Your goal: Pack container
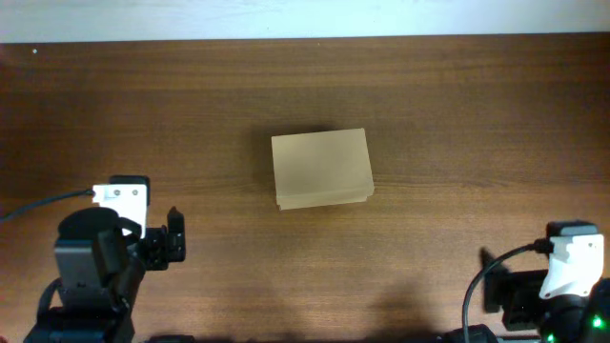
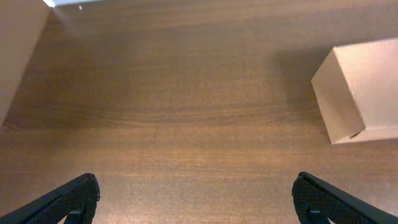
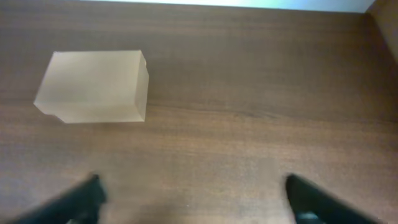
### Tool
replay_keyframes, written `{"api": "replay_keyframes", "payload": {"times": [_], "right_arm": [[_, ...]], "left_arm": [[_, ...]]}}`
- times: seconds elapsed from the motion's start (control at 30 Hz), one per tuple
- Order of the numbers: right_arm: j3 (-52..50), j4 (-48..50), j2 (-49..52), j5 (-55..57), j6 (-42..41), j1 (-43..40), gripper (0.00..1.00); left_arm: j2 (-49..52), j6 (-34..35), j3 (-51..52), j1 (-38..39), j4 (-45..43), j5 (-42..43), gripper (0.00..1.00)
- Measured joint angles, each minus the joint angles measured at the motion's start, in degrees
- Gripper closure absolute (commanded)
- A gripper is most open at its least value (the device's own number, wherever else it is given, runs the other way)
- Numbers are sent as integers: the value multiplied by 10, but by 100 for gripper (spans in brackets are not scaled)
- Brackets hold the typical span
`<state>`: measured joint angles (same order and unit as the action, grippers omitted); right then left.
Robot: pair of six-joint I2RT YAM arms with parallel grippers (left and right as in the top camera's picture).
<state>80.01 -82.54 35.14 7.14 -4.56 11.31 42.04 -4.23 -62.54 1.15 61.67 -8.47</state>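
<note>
The container (image 1: 320, 168) is a plain tan cardboard box with its lid shut, lying on the wooden table near the middle. It also shows at the right edge of the left wrist view (image 2: 364, 87) and at the upper left of the right wrist view (image 3: 93, 85). My left gripper (image 2: 196, 199) is open and empty at the table's front left (image 1: 173, 238), well away from the box. My right gripper (image 3: 193, 199) is open and empty at the front right (image 1: 500, 286), also far from the box. Nothing else to pack is in view.
The dark wooden table (image 1: 457, 114) ends at a pale wall along the far edge (image 1: 305, 19). A pale surface shows at the upper left corner of the left wrist view (image 2: 18, 43).
</note>
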Motion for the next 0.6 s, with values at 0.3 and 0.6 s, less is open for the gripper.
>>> {"api": "replay_keyframes", "payload": {"times": [0.3,0.6], "right_arm": [[-4,-2,-3,4,0,0,1],[-4,-2,-3,4,0,0,1]], "left_arm": [[2,2,2,0,9,0,1],[2,2,2,0,9,0,1]]}}
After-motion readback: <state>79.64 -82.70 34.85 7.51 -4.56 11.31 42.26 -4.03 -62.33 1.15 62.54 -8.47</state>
